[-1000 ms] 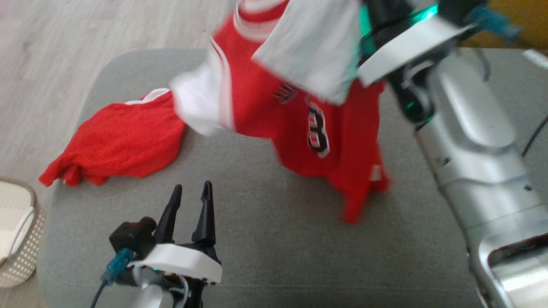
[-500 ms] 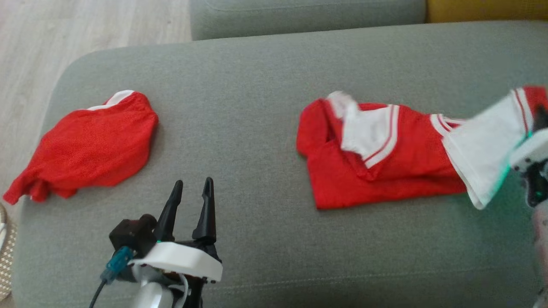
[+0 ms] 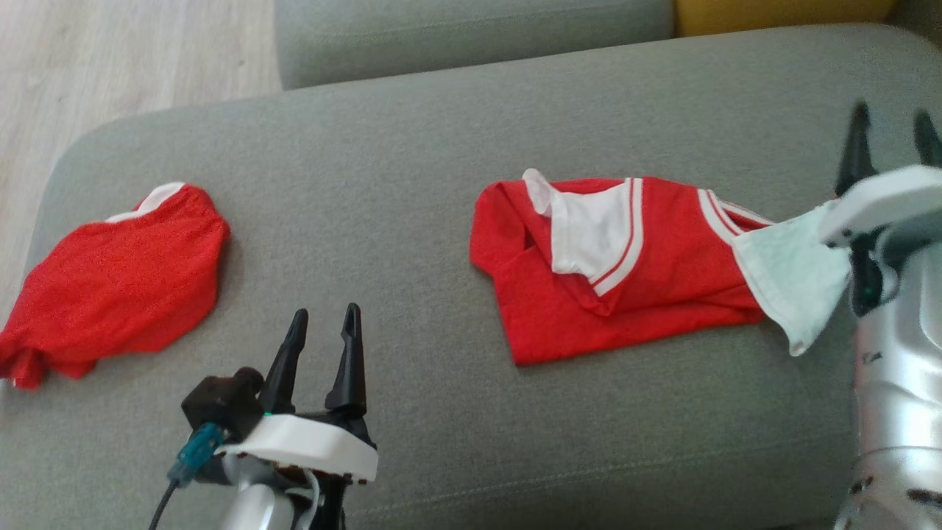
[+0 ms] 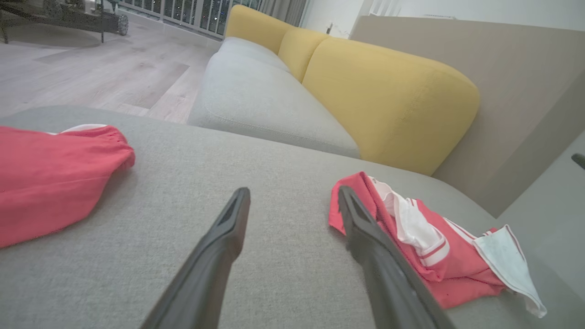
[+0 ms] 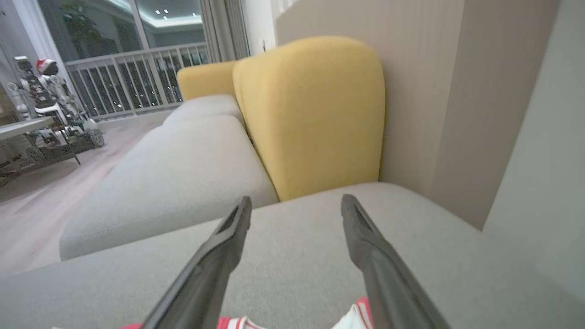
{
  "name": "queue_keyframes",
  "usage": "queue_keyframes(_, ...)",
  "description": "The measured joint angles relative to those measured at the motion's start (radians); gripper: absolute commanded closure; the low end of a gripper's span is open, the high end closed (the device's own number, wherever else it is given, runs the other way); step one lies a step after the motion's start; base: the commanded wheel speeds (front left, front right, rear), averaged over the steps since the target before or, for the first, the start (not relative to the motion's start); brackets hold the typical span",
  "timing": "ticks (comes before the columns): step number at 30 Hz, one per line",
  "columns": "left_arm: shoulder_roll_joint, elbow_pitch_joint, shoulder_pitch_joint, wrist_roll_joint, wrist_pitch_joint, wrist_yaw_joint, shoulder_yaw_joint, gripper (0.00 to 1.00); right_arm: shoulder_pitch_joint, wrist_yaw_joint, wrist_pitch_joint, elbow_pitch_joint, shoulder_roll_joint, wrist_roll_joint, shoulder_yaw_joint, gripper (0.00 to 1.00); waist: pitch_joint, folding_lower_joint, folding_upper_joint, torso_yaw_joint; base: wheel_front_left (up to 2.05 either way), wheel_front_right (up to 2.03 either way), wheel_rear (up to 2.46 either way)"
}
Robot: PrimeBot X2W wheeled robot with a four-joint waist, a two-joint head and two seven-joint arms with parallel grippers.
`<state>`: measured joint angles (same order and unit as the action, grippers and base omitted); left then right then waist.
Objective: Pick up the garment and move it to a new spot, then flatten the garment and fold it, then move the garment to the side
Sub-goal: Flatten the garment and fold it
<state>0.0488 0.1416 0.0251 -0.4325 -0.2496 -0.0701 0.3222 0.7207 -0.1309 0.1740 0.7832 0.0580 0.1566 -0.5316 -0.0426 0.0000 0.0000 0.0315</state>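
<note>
The right pincer [image 3: 889,140] has its fingers apart with nothing between them. The red-and-white garment [image 3: 625,294] lies crumpled on the grey sofa cushion [image 3: 412,184] just to its left, white end by the pincer's base. The left pincer [image 3: 322,318], also apart, hovers between this garment and a second red garment [image 3: 110,283].

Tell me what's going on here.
A two-armed robot is handling laundry on a grey sofa cushion. A red and white jersey lies crumpled toward the robot's right, not yet flattened or folded. The right pincer stands open at the jersey's white end, gripping nothing. The left pincer hovers open and empty nearer the robot. A second red garment lies bunched at the cushion's left end.
</note>
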Motion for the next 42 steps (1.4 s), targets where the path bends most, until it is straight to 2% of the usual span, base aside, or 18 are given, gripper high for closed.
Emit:
queue_keyframes(5,0.000,-0.019,0.000,0.000,0.000,-0.002,-0.005,0.00,-0.101,0.000,0.020,-0.163,0.004,-0.187,0.332,0.00,0.027,0.0000,0.0000,0.025,0.00,0.00,0.00)
queue_keyframes(8,0.000,-0.035,-0.002,0.000,0.000,-0.002,-0.011,0.00,-0.252,0.000,0.021,-0.303,-0.007,-0.221,0.449,0.00,0.037,0.0000,0.0000,0.037,0.00,0.00,0.00)
queue_keyframes(15,0.000,-0.047,-0.003,0.007,0.000,-0.006,-0.024,0.00,-0.557,0.000,0.029,-0.520,-0.006,-0.324,0.539,0.00,0.031,0.0000,0.0000,0.054,0.00,0.00,0.00)
queue_keyframes(19,0.000,-0.046,-0.004,0.009,0.000,-0.004,-0.021,0.00,-0.616,0.000,0.029,-0.552,-0.006,-0.334,0.565,0.00,0.029,0.0000,0.0000,0.060,0.00,0.00,0.00)
queue_keyframes(24,0.000,-0.044,-0.004,0.009,0.000,0.001,-0.011,0.00,-0.603,0.000,0.008,-0.590,-0.006,-0.328,0.576,0.00,0.020,0.0000,0.0000,0.049,0.00,0.00,0.00)
queue_keyframes(28,0.000,-0.039,-0.003,0.009,0.000,0.009,0.001,0.00,-0.548,0.000,-0.045,-0.581,-0.006,-0.293,0.611,0.00,-0.003,0.0000,0.0000,0.027,0.00,0.00,0.00)
queue_keyframes(31,0.000,-0.038,0.000,0.009,0.000,0.009,0.007,0.00,-0.484,0.000,-0.089,-0.531,-0.006,-0.310,0.640,0.00,-0.024,0.0000,0.0000,0.005,0.00,0.00,0.00)
queue_keyframes(36,0.000,-0.032,0.028,0.009,0.000,0.019,0.016,0.00,-0.365,0.000,-0.146,-0.390,-0.006,-0.305,0.640,0.00,-0.066,0.0000,0.0000,-0.038,0.00,0.00,0.00)
queue_keyframes(42,0.000,-0.027,0.065,0.008,0.000,0.019,0.019,0.00,-0.237,0.000,-0.190,-0.209,-0.003,-0.287,0.582,0.00,-0.115,0.0000,0.0000,-0.090,0.00,0.00,0.00)
